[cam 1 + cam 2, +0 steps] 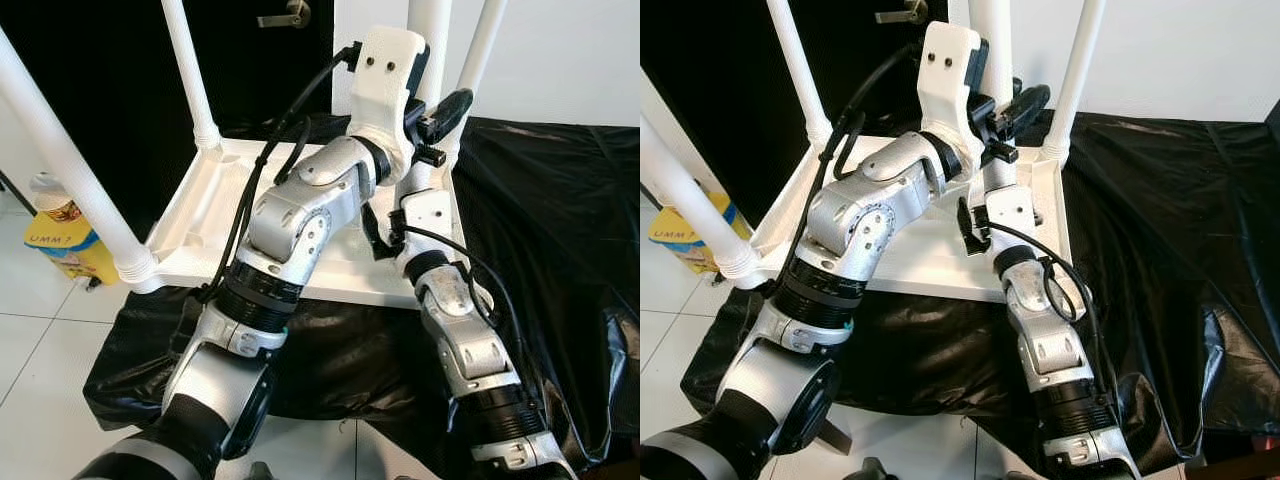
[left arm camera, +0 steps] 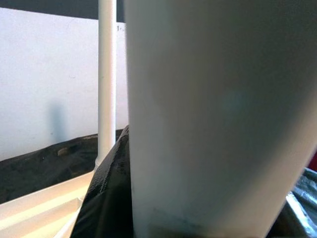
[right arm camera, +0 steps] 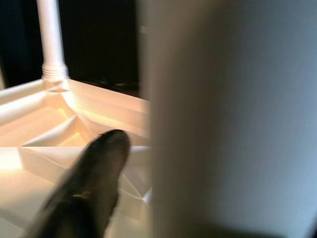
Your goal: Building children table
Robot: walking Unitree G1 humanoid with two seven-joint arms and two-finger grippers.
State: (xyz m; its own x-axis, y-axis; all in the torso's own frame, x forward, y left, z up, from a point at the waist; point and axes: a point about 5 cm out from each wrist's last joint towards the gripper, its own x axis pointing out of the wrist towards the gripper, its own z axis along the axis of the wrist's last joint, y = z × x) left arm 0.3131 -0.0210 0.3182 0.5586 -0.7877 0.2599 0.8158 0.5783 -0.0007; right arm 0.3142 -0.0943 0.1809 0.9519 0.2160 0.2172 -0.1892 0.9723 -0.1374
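Observation:
A white children's table [image 1: 195,225] lies upside down on a black sheet, its white legs pointing up. One leg [image 1: 432,25] rises at the table's right side, between my two arms. My left gripper [image 1: 437,120] reaches across from the left and is shut on that leg partway up; in the left wrist view the leg [image 2: 218,114] is very close, with a black finger [image 2: 106,198] pressed against it. My right gripper [image 1: 413,185] sits lower at the same leg, near its base, partly hidden by my left forearm. The right wrist view has the leg [image 3: 228,119] close beside it.
Other legs stand at the near left [image 1: 70,170], far left [image 1: 190,70] and far right [image 1: 480,45]. The black sheet [image 1: 560,220] spreads right and forward. A yellow container [image 1: 65,240] stands on the white tile floor at left. A dark door with a handle [image 1: 290,14] is behind.

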